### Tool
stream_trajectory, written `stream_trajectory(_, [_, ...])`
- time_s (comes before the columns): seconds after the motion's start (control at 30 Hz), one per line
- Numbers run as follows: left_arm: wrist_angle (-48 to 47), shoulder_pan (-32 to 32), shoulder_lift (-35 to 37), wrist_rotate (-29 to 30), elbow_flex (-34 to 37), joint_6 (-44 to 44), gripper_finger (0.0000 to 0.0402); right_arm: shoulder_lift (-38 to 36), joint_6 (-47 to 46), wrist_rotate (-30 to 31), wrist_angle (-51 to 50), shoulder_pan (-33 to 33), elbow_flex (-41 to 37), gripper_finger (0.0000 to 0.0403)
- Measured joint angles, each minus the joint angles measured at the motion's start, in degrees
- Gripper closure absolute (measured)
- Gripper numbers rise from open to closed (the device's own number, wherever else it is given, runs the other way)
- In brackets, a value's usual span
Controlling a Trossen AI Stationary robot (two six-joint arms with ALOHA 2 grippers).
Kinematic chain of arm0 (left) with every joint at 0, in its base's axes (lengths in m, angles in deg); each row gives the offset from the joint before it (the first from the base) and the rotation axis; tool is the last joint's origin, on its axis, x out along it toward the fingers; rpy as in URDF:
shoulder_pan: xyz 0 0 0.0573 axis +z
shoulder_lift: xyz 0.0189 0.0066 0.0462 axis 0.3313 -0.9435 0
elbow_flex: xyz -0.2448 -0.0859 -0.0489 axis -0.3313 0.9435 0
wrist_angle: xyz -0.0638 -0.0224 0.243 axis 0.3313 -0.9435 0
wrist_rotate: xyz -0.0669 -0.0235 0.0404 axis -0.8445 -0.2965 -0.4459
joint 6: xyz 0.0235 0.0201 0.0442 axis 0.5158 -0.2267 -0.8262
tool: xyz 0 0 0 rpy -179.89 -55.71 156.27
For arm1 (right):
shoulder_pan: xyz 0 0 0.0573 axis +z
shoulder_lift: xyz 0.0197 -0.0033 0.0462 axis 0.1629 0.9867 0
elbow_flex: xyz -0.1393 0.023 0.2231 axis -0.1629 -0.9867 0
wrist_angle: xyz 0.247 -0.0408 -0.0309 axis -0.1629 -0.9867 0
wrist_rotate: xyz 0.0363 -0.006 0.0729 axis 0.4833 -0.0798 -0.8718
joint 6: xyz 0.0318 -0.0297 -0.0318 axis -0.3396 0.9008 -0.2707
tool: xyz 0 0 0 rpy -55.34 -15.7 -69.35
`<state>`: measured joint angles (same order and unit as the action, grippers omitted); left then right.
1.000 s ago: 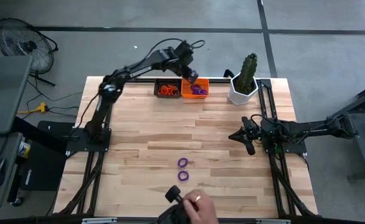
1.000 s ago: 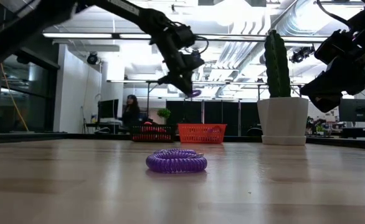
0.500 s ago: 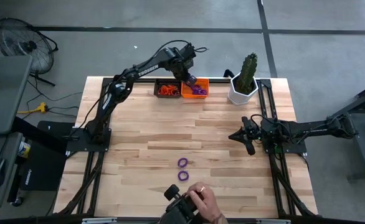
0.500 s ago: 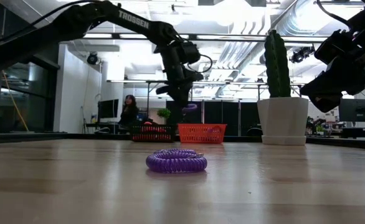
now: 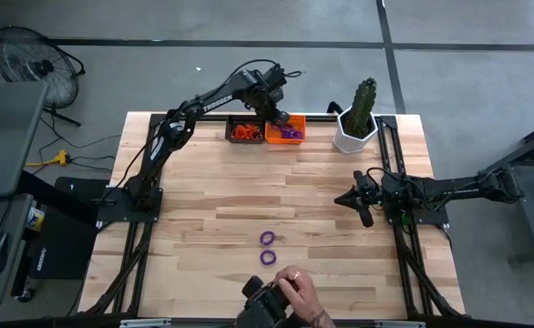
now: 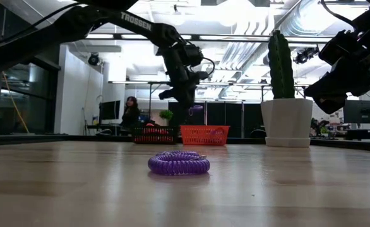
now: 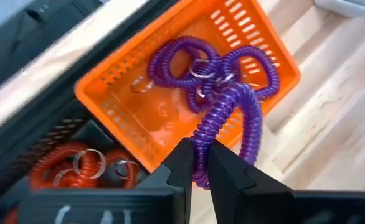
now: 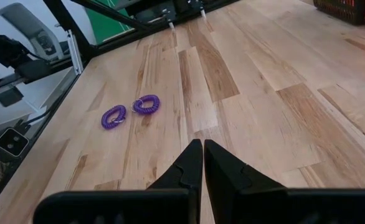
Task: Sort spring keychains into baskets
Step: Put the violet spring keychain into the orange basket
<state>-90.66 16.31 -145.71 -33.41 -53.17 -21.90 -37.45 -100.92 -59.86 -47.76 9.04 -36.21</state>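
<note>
My left gripper (image 5: 277,119) hangs over the orange basket (image 5: 296,138) at the table's far edge, shut on a purple spring keychain (image 7: 227,115). Several purple keychains (image 7: 189,62) lie in that basket. Orange keychains (image 7: 101,165) fill the black basket (image 5: 230,127) beside it. Two purple keychains (image 5: 267,238) (image 5: 268,257) lie on the table toward the near edge. My right gripper (image 8: 202,147) waits shut at the right side (image 5: 344,199). My left gripper pinches a stretch of the purple keychain's coil (image 7: 200,149) between its two fingertips. The fingers slant down from above. The loop hangs from them over the orange basket's inside, and in the low view it shows clear above the basket (image 6: 194,108).
A white pot with a cactus (image 5: 356,130) stands at the far right, next to the orange basket. A person's hand (image 5: 292,286) holds a dark object at the table's near edge. Bare wood lies between the baskets and the two loose keychains.
My left gripper has come down toward the orange basket and tipped more steeply downward, still shut on the purple keychain, which has sunk with it. The person's hand at the near edge has shifted a little.
</note>
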Motion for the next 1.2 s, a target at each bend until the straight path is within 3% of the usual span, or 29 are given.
stream_trajectory(0.33, [0.5, -0.1, -2.3, -2.3, -0.1, 4.4, 0.0364, 0.0, 0.0, 0.0, 0.0, 0.0, 0.0, 0.0391])
stream_trajectory(0.87, [0.8, -0.1, -2.8, -2.2, 0.0, 5.6, 0.0275, 0.0, 0.0, 0.0, 0.0, 0.0, 0.0, 0.0391])
stream_trajectory(1.2, [0.5, -1.2, 0.0, -3.1, 0.0, 1.7, 0.0271, 0.0, 0.0, 0.0, 0.0, 0.0, 0.0, 0.0391])
